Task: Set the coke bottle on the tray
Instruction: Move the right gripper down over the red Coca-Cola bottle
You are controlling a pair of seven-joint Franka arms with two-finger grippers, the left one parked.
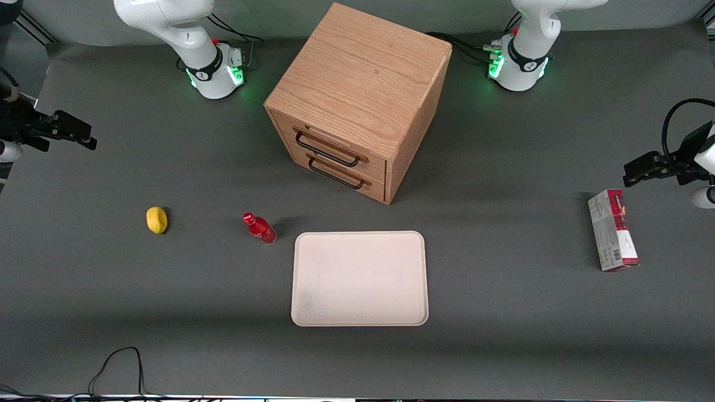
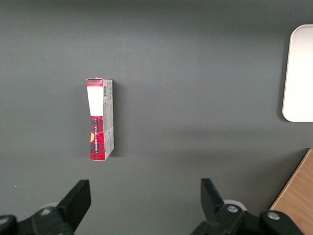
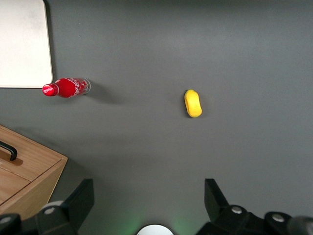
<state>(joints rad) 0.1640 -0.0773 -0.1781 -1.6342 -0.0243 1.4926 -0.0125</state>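
The coke bottle (image 1: 260,228), small, glossy red with a red cap, appears to stand upright on the grey table. It is just off the tray's corner, on the side toward the working arm's end, and also shows in the right wrist view (image 3: 66,88). The cream tray (image 1: 360,278) lies flat and empty in front of the wooden cabinet, nearer the front camera; its corner shows in the right wrist view (image 3: 22,44). My right gripper (image 1: 84,134) hovers at the working arm's end of the table, far from the bottle, open and empty (image 3: 146,196).
A yellow lemon (image 1: 157,220) lies between the bottle and the working arm's end. A wooden two-drawer cabinet (image 1: 357,95) stands mid-table, drawers shut. A red-and-grey carton (image 1: 613,230) lies toward the parked arm's end. A black cable (image 1: 120,363) loops at the front edge.
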